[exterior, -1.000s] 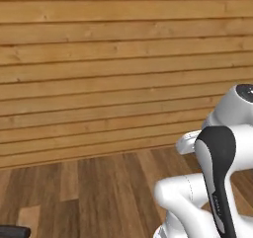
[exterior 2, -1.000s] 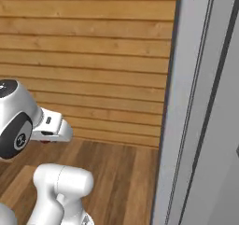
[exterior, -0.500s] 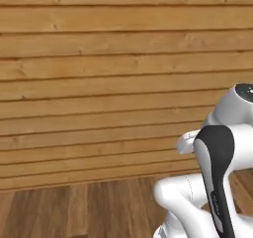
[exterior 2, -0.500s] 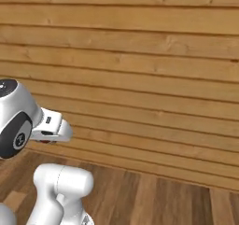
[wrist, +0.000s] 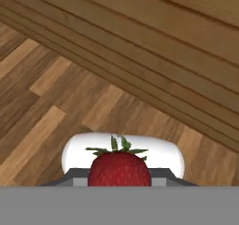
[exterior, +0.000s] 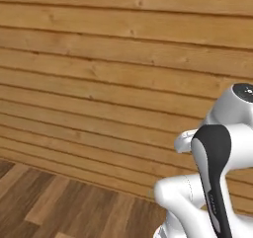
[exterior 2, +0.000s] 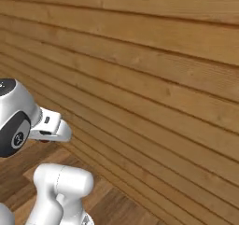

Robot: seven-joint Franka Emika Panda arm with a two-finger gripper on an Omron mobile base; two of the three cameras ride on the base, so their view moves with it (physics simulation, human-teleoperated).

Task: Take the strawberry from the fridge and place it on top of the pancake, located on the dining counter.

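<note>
In the hand view the strawberry (wrist: 119,169), red with a green leafy cap, sits low in the middle. My gripper (wrist: 119,181) is shut on it, and a dark fingertip shows on either side of the berry. The white arm rises at the lower right of the left base view (exterior: 212,182) and at the lower left of the right base view (exterior 2: 28,121). The fridge, the pancake and the dining counter are out of view.
A wall of horizontal wooden planks (exterior: 99,84) stands close ahead across both base views (exterior 2: 154,79). Brown plank floor (wrist: 56,93) runs up to its foot, with a strip of it at the lower left (exterior: 44,207).
The whole picture has slid sideways, so the base has turned. The grey fridge edge at the right of the right base view is gone. The arm holds the same pose.
</note>
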